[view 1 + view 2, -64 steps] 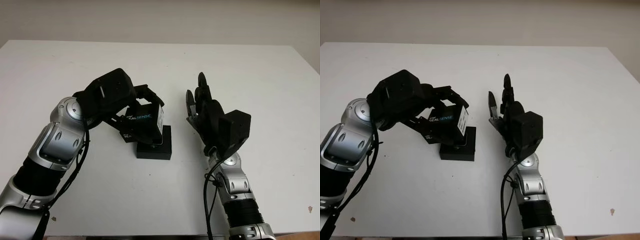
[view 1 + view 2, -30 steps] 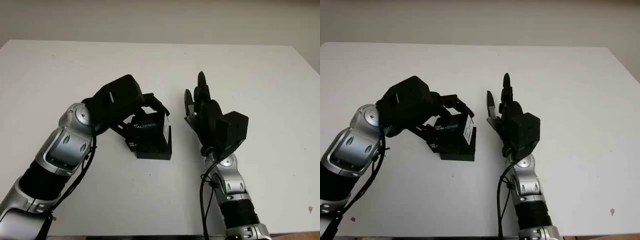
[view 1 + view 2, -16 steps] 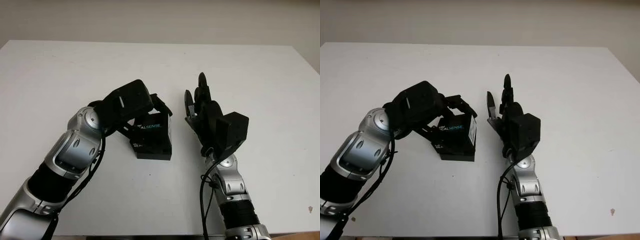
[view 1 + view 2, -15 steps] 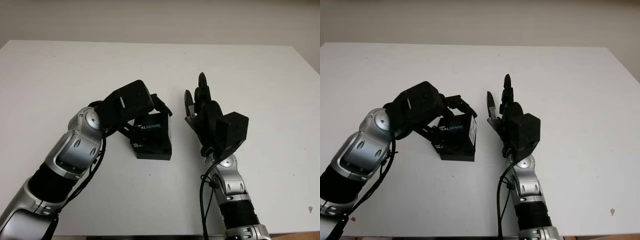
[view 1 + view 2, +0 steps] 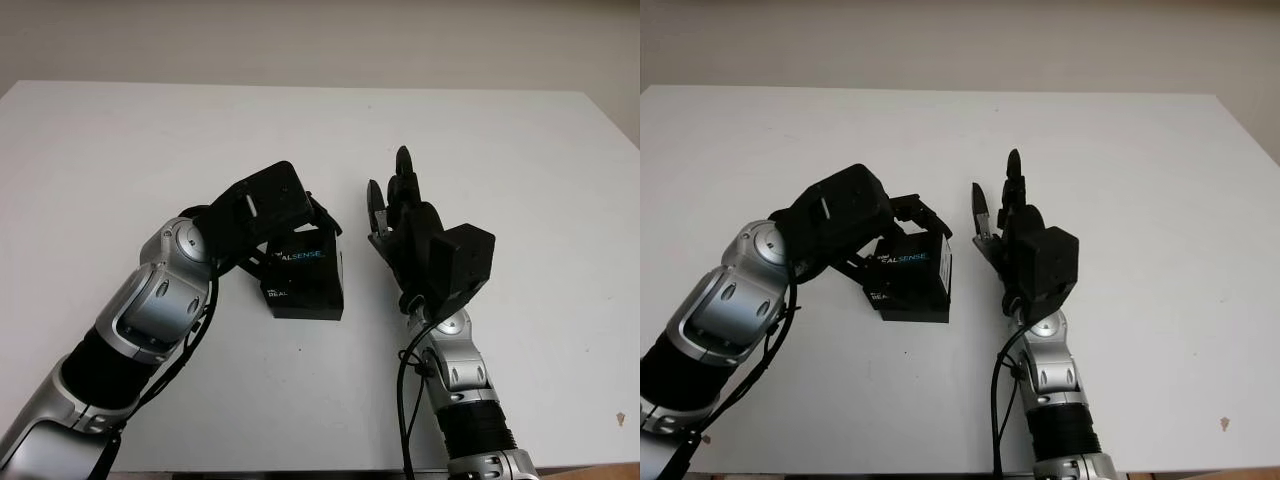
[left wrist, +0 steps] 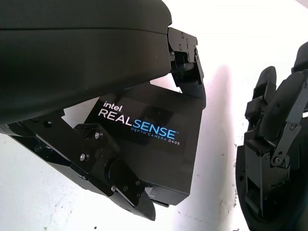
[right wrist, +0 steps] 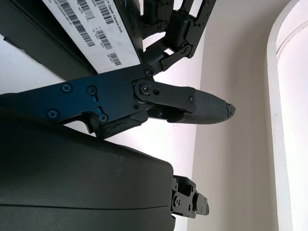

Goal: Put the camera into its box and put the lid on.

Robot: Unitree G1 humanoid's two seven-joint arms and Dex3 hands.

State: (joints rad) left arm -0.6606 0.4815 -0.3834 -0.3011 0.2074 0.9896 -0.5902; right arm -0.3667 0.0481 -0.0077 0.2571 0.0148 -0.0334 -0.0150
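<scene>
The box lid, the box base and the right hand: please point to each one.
box lid (image 5: 305, 262), left eye view, printed top face.
box base (image 5: 312, 305), left eye view, front wall.
right hand (image 5: 393, 206), left eye view, middle of the hand.

Lid (image 5: 305, 262) on box (image 5: 310, 298) — right robot hand (image 5: 398, 215) beside.

Narrow gap between lid (image 5: 305, 262) and right hand (image 5: 402, 222)
</scene>
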